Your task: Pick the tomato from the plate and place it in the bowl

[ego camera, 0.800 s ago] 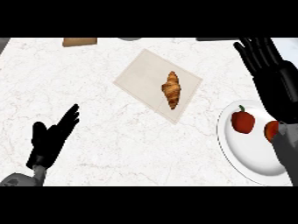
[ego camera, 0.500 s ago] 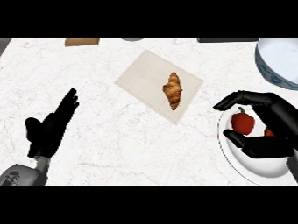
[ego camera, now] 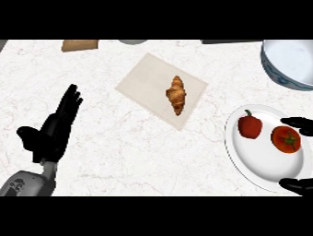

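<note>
A red tomato [ego camera: 286, 139] with a green stem lies on the right half of a white plate [ego camera: 256, 159] at the counter's right. A red pepper [ego camera: 250, 126] sits beside it on the left. My right hand [ego camera: 310, 127] comes in at the right edge. Its fingers arch just above and right of the tomato, and the thumb lies low over the plate's near rim, well apart from the tomato. It is open and holds nothing. A white bowl [ego camera: 300, 62] with a blue pattern stands behind the plate at the top right. My left hand [ego camera: 54, 132] rests open at the left, fingers up.
A croissant [ego camera: 176, 94] lies on a pale placemat [ego camera: 146, 78] at the counter's middle. A brown block [ego camera: 79, 44] and a dark object [ego camera: 230, 41] sit along the far edge. The counter's left side drops off beyond its edge.
My right hand has drawn back to the right and spread wider, uncovering the tomato and the pepper. The left hand has shifted slightly.
</note>
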Controlling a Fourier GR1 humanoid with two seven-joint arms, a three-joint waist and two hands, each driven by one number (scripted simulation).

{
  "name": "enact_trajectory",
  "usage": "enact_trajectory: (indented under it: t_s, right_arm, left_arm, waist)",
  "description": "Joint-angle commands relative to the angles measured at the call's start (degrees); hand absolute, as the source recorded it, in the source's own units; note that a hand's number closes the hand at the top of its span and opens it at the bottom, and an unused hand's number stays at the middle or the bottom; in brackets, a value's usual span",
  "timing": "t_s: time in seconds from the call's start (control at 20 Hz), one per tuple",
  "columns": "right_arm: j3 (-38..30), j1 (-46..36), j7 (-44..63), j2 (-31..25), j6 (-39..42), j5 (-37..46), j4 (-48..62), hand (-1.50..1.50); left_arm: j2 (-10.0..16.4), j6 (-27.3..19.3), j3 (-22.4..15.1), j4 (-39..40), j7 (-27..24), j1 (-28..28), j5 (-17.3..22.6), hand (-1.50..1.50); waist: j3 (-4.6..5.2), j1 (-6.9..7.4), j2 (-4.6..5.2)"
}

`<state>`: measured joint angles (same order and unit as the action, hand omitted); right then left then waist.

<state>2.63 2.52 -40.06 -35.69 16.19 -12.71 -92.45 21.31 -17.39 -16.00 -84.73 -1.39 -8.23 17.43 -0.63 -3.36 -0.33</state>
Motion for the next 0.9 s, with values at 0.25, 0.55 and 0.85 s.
enact_trajectory:
  t_s: [0.25,0.55,0.85]
  right_arm:
    - [-15.12,11.43,-26.87,-7.05,2.93,4.25,11.25,-1.5]
    - [-18.77,13.6,-13.05,-9.72,3.95,3.93,2.81,-1.5]
    - [-17.52,11.49,-1.49,-15.94,5.29,7.09,3.92,-1.5]
  left_arm:
    - [-2.38,-2.71,-2.65,-4.54,3.47,-0.36,-3.62,0.0]
    - [-3.62,1.21,0.31,-0.79,1.5,-0.99,-4.55,0.0]
    - [-4.83,-0.47,-1.15,-4.81,4.87,-1.44,-6.4,0.0]
  waist:
    - [0.51,2.61,0.13]
    - [0.66,2.87,0.27]
    - [0.65,3.47,0.27]
